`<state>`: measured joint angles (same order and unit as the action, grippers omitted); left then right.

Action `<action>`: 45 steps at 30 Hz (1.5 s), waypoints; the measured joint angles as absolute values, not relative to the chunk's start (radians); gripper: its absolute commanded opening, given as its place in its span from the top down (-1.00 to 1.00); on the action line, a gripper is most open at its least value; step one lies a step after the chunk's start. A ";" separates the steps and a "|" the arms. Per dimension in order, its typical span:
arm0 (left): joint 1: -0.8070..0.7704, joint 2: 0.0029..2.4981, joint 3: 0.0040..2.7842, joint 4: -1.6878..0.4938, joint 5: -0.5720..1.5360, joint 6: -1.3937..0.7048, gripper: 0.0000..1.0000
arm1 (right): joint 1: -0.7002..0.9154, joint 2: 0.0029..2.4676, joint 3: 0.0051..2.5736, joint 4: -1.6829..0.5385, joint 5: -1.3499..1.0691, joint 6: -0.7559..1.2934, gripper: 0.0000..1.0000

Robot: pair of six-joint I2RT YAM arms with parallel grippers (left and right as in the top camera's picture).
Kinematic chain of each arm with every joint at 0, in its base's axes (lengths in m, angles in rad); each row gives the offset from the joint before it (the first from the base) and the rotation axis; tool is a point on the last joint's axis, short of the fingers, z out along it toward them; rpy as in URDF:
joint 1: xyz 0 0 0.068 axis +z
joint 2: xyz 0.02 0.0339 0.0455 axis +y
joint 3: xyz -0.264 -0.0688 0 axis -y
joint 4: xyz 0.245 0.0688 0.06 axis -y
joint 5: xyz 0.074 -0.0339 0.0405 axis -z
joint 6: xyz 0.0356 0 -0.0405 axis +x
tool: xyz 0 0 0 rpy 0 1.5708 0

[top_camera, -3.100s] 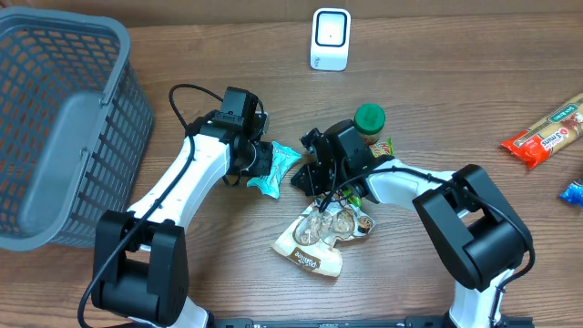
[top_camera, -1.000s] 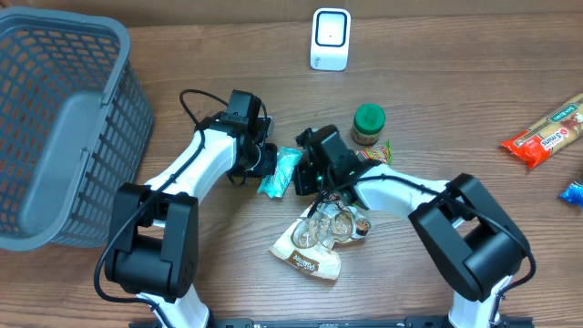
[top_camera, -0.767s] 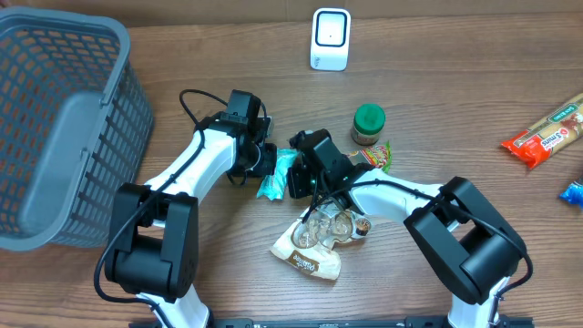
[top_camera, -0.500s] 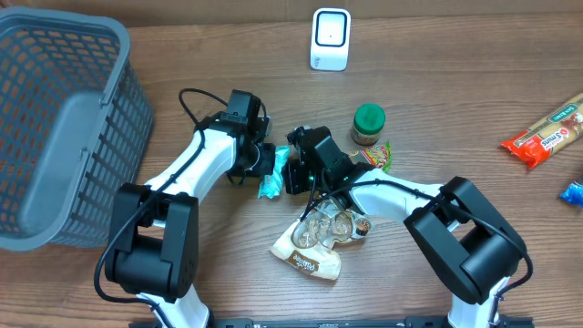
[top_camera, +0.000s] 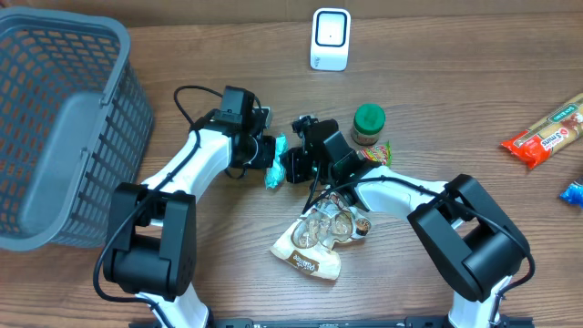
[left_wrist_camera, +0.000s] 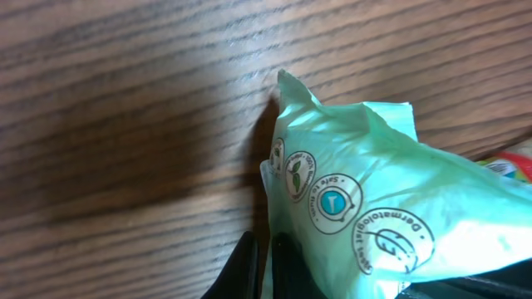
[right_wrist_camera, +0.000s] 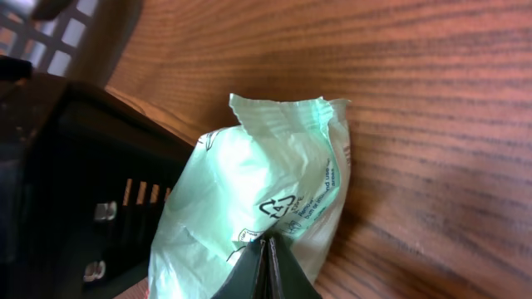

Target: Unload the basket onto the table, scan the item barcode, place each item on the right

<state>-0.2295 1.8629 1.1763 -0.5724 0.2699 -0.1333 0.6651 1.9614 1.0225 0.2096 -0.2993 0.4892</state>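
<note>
Clamped shut on opposite edges of the small mint-green crinkly plastic packet (top_camera: pixel 274 169) with left jaws and right jaws, over mid wooden desk (top_camera: pixel 437 109); likely pulling it taut to expose a barcode; well apart from the white boxy scanner (top_camera: pixel 330 39).

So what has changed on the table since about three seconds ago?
The right gripper moved slightly left, still pinching the green packet; the left gripper keeps its hold. The basket, scanner, jar and snack bag stayed.
</note>
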 measured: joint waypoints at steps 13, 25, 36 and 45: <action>-0.236 1.887 1.167 -0.461 0.389 -0.129 0.58 | 0.648 1.920 1.023 0.138 -0.227 0.500 0.92; -0.278 1.888 1.167 -0.457 0.292 -0.233 0.91 | 0.661 1.915 1.021 0.145 -0.144 0.501 0.92; -0.289 1.888 1.168 -0.538 0.274 -0.246 0.92 | 0.718 1.936 1.023 0.197 -0.073 0.504 0.92; -0.270 1.888 1.221 -0.767 0.147 -0.245 0.91 | 0.755 1.961 1.026 0.218 -0.154 0.525 0.92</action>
